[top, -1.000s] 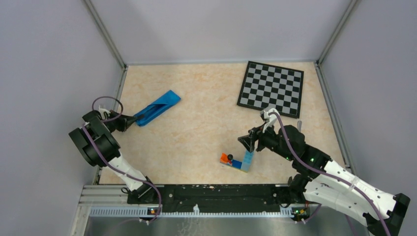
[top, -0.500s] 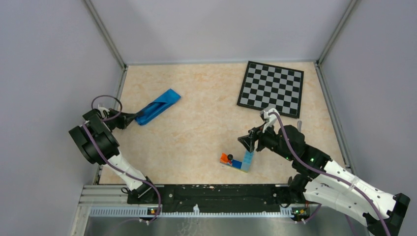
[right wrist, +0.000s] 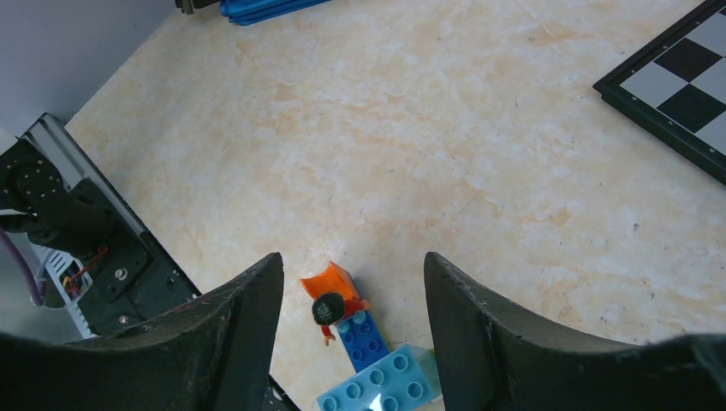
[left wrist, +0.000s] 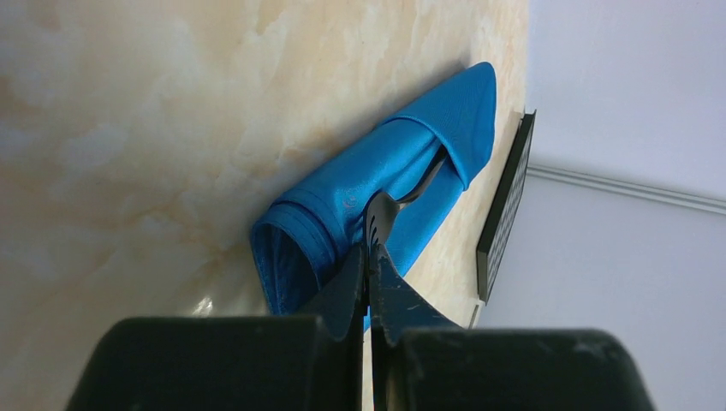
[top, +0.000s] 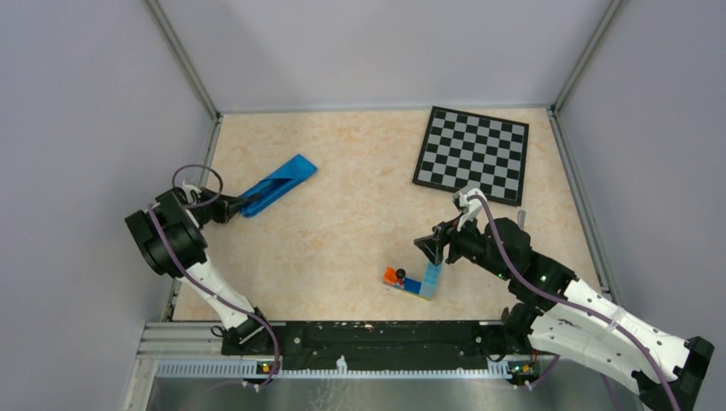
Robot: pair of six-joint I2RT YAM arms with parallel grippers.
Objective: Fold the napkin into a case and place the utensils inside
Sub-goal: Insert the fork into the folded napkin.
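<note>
Your left gripper (top: 243, 205) sits at the near-left end of the napkin (top: 276, 186), which lies folded into a narrow blue sleeve on the far left of the table (top: 342, 214), slanting away from the arm toward the back wall. From the left wrist, the fingers (left wrist: 347, 282) are pressed together with no gap. Their tips meet right at the broad end of the dark fork (left wrist: 383, 214). The rest of the fork runs away from you along the open fold of the cloth. You cannot tell from these views whether the tips actually pinch the fork or only touch it. The napkin's rolled near edge is just to the left of the fingertips, and its pointed far end reaches toward the wall.

Your right gripper (top: 432, 248) hangs well apart from the napkin, on the right half of the table, with its jaws standing wide and nothing between them. Below it, in the right wrist view, is a small cluster of toy bricks (right wrist: 368, 360), blue with an orange piece and a tiny figure. The chessboard (top: 473, 154) lies flat beyond that arm, at the far right.
</note>
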